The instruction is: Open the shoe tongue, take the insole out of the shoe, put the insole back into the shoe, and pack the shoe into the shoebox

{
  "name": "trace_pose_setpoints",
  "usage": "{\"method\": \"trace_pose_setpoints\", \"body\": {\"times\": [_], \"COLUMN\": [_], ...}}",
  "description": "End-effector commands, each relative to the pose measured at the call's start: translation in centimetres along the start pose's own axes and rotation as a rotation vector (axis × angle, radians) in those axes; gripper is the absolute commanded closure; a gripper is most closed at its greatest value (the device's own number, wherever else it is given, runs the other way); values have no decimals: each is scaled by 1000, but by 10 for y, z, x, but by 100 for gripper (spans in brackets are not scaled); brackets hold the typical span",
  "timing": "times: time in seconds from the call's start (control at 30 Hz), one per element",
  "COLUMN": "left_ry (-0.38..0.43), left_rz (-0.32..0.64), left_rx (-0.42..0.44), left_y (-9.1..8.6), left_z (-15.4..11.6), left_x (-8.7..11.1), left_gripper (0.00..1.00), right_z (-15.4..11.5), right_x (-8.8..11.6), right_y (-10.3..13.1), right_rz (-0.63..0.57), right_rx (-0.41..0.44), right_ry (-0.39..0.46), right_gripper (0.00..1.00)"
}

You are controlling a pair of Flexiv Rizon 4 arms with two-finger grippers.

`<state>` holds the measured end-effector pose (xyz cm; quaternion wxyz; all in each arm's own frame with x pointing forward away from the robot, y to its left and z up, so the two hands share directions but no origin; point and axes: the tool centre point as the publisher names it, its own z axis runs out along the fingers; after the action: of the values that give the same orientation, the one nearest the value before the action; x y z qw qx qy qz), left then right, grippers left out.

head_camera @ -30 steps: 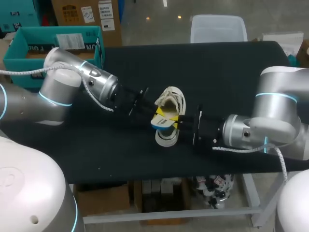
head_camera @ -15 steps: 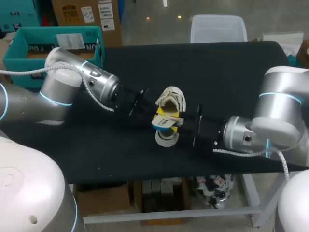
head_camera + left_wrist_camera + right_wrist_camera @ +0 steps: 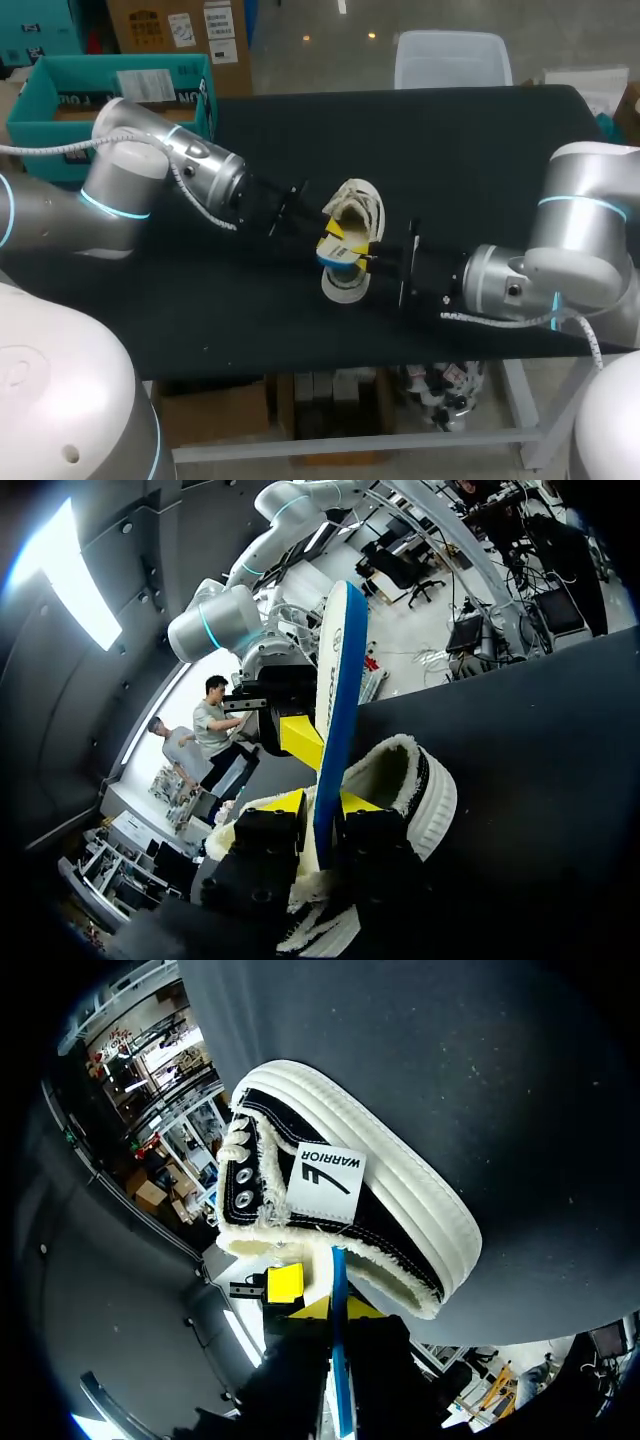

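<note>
Two questions, says the operator: where is the insole, and which gripper has it?

Me: Only my right gripper has it. The insole stands on edge above the shoe, with its blue rim showing and its white face to one side. My left gripper is opening around its lower part, just over the shoe's frayed collar, one yellow tip by each face. My right gripper is clamped on it, at about the same height as my left.

Operator: Is it clear of the shoe?

Me: I cannot tell. Its lower end is hidden behind my left fingers.

Operator: And the shoe itself?

Me: It lies on the black counter. It has a white ribbed sole, a dark side and cream frayed edges. The two grippers meet over its middle, one from each side of the shoe.
</note>
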<state>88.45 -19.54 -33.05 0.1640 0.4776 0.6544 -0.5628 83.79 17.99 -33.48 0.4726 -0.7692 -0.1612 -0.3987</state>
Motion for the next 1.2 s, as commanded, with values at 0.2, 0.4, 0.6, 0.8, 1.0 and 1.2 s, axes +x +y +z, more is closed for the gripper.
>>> {"method": "trace_pose_setpoints", "body": {"times": [0.2, 0.4, 0.6, 0.8, 1.0, 1.2], "left_ry": [10, 26, 23, 16, 20, 22], "left_rz": [24, 26, 9, -4, -2, 11], "left_rx": [29, 32, 9, -2, 5, 16], "left_y": [-20, -10, 8, 18, 17, 13], "left_z": [-3, 3, 4, 4, 4, 4], "left_x": [4, 6, 3, 3, 5, 6], "left_gripper": [100, 100, 100, 100, 100, 100], "right_z": [-1, 2, 12, 21, 14, 5], "right_x": [0, -1, -1, 0, 0, 1], "right_y": [2, 8, 24, 36, 31, 19], "right_rz": [-2, 1, 18, 29, 18, -3], "right_rx": [-7, -11, -10, -18, -36, -66], "right_ry": [10, 7, 2, -13, -4, 21], "right_gripper": [100, 100, 100, 100, 100, 55]}}
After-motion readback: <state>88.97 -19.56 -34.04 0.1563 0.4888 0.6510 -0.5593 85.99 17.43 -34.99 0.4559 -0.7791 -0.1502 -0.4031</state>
